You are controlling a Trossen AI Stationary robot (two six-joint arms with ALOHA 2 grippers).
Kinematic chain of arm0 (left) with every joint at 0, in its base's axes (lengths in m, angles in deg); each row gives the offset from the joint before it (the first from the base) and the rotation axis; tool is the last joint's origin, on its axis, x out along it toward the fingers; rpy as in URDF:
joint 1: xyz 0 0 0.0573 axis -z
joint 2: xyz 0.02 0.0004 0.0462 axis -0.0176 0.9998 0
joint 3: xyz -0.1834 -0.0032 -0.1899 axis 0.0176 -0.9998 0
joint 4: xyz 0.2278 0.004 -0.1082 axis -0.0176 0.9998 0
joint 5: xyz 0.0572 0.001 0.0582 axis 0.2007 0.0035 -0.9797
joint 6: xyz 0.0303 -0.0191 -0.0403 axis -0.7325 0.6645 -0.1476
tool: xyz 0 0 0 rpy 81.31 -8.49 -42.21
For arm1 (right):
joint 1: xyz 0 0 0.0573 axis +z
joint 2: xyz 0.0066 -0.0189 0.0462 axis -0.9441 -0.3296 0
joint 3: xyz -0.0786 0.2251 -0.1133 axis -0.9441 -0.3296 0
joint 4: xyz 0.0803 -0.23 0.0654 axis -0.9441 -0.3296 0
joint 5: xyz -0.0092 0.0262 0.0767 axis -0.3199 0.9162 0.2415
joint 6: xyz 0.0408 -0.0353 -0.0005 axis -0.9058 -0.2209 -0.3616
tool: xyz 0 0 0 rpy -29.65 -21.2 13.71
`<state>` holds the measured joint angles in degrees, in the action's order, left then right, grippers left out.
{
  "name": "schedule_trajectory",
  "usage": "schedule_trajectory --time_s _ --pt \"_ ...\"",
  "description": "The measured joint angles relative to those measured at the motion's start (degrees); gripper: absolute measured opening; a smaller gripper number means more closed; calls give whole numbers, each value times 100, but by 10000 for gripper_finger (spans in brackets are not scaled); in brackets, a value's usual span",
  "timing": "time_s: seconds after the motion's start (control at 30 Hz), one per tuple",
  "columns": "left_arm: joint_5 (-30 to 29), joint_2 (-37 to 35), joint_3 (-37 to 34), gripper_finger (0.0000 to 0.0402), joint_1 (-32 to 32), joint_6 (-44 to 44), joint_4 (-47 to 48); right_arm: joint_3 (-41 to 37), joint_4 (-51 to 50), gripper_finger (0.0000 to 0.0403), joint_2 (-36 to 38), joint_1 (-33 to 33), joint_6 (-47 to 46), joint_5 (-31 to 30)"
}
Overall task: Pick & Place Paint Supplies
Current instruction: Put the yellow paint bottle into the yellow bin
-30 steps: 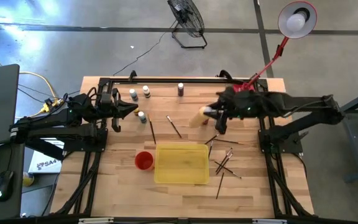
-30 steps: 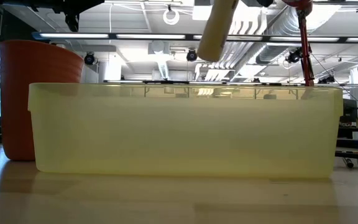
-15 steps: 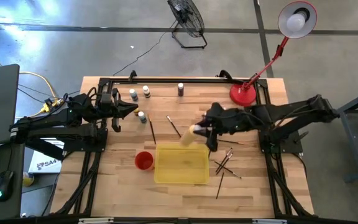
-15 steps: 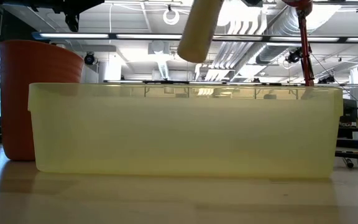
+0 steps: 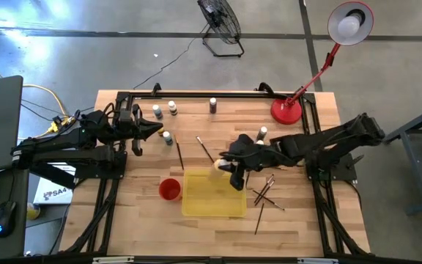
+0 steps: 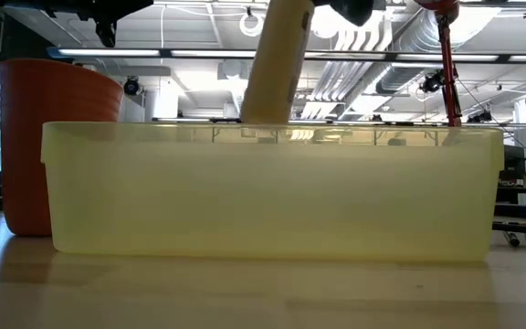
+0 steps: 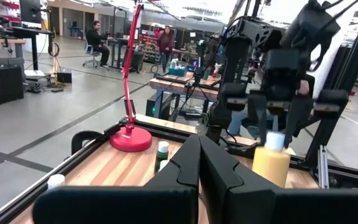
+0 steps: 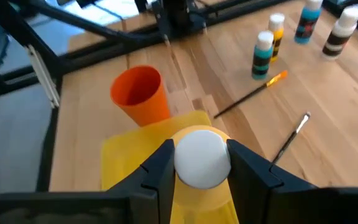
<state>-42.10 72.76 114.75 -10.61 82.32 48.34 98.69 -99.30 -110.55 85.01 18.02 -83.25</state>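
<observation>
Now right gripper [image 5: 224,166] lower than half a second ago, clamped on the yellowish bottle [image 6: 275,62] by its cap, bottle base dipping behind the tray [image 6: 272,192] rim below the jaws, left gripper [image 5: 154,130] closed, empty, unmoved.

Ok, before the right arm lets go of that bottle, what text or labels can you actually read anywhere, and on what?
"SA4": white box on the floor left of the wooden table; further characters cut off.
Small paint bottles: coloured label bands, no readable text.
Large yellow bottle: no lettering visible.
</observation>
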Motion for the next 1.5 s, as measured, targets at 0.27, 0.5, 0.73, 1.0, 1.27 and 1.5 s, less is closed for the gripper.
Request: schedule_trajectory --time_s 0.27,0.5,0.73,1.0,1.27,1.5 --pt "-7 -1 0 0 1 -2 0 -2 -69 110 -155 0 -140 28" --pt "-9 -1 0 0 2 -2 -1 -2 -63 110 -155 0 -169 164" --pt "-11 -1 0 0 1 -2 -1 -2 -63 110 -159 49 -283 209" --pt "-31 -2 0 0 2 -2 4 -2 -1 110 -722 118 -253 86" --pt "-28 -2 0 0 0 -2 278 -2 -6 110 -795 110 -240 -211" --pt "-26 0 0 0 2 -2 313 0 -2 110 -954 114 -242 -199"
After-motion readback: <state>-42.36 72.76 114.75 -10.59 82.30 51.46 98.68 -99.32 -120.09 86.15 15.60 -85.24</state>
